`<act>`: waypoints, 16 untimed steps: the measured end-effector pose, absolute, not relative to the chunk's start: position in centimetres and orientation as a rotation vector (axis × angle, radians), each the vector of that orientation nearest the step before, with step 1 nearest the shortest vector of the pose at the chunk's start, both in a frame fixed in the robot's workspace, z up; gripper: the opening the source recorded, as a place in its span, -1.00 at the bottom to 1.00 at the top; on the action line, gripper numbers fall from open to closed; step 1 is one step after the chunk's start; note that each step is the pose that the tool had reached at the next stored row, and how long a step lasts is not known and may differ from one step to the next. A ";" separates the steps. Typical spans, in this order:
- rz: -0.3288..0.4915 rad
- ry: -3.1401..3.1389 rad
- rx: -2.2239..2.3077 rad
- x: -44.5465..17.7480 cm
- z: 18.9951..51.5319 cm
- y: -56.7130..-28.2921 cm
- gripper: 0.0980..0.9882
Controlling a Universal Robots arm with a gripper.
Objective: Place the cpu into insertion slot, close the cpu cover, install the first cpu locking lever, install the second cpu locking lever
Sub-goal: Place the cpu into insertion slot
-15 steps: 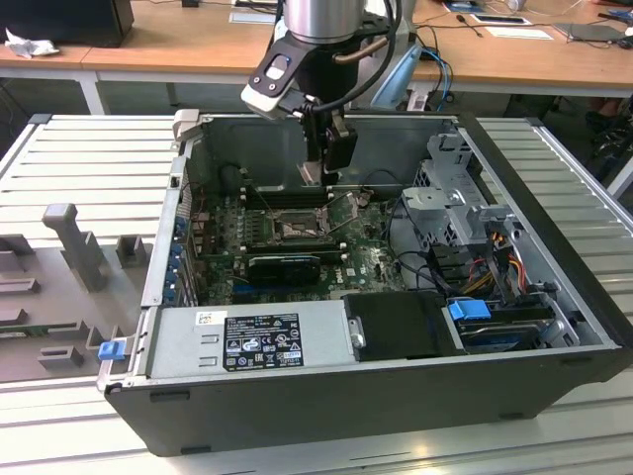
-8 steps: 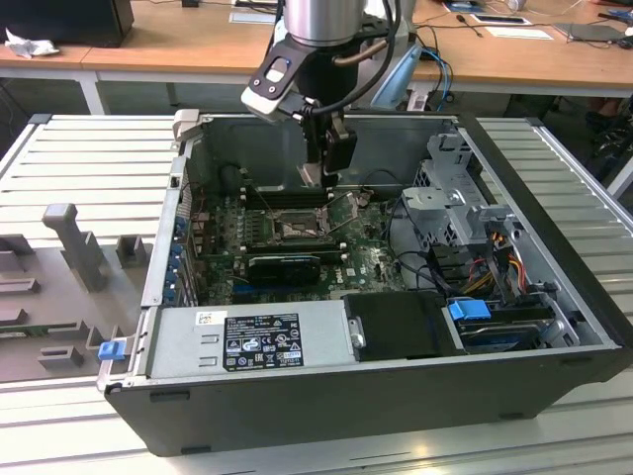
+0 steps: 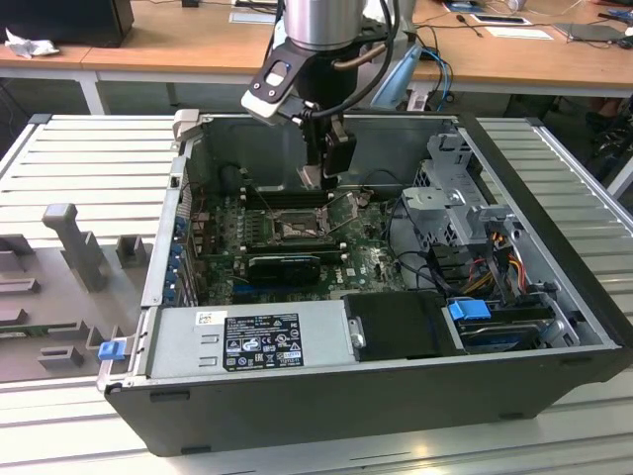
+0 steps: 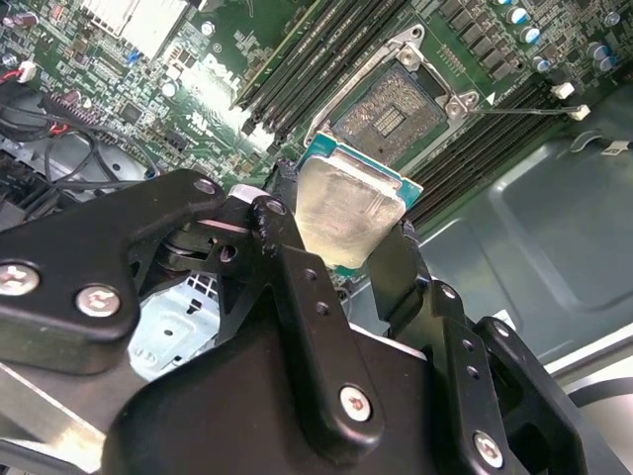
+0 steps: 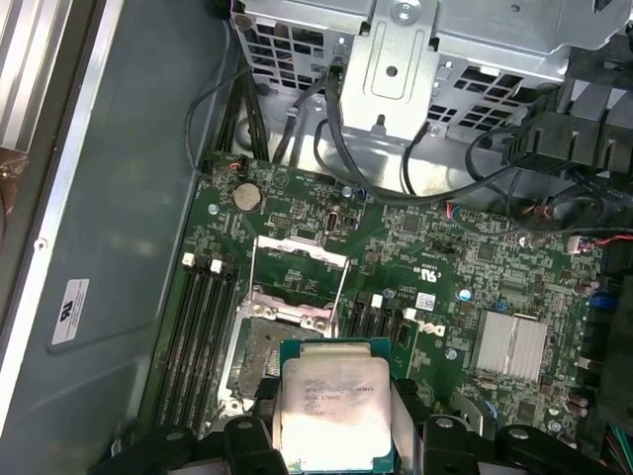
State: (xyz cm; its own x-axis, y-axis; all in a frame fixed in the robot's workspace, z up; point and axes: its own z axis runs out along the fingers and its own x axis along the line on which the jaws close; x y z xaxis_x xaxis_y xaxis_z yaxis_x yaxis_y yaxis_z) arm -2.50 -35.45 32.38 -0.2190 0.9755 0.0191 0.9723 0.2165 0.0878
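Tool (image 4: 344,237) clamps the small flat silver-topped square cpu (image 4: 341,203) by its edges, in the air near the black-framed square insertion slot (image 4: 388,117); tilted or offset seating would likely bend its contacts.

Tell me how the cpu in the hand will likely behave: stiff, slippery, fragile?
The cpu looks like a thin flat plate with a metal top, so probably stiff and light. The hand grips only its edges, so it might slip. Its green border may chip if knocked.
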 end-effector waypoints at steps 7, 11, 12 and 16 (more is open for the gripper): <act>0.125 2.417 1.940 -2.5 32.1 -35.4 -0.03; 0.125 2.416 1.941 -2.5 31.9 -35.4 -0.03; 0.125 2.415 1.942 -2.5 31.9 -35.4 -0.03; 0.125 2.413 1.944 -2.5 31.7 -35.4 -0.03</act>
State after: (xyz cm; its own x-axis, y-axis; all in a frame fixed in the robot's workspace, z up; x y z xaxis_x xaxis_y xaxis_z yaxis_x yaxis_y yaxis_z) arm -2.50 -35.45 31.67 -0.2138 0.9767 0.0191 0.9735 0.2113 0.0878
